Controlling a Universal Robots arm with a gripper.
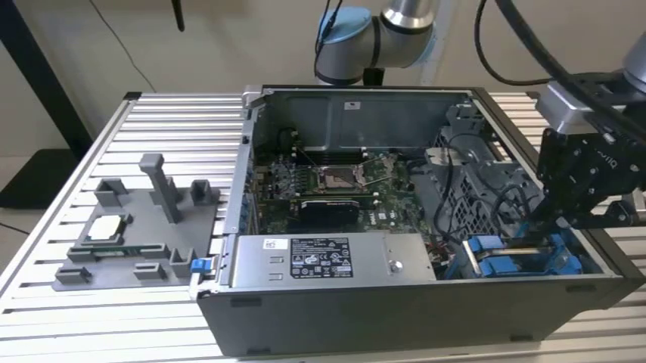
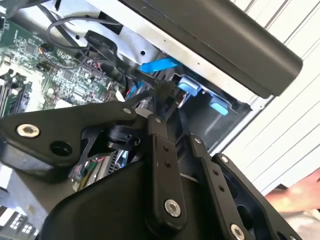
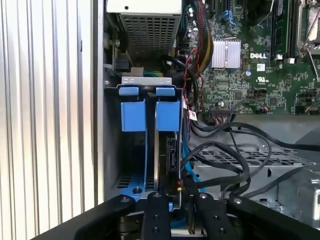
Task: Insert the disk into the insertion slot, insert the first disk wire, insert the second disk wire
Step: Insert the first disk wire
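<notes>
The insertion slot is the grey bay with blue fittings at the case's corner on the exterior view's right. Blue carrier fronts stand in the insertion slot, and the disk's own body is hidden behind them. My gripper hangs straight over this bay. In the first wrist view, the gripper has its fingers open on either side of a thin dark wire plug beside a light blue flat wire. In the second wrist view, the open gripper is near that dark plug just under the blue wire.
A grey labelled power-supply box lies along the case front, beside the bay. The green motherboard and loose black cables lie close by. A perforated cage stands behind the bay. A grey fixture sits on the slatted table.
</notes>
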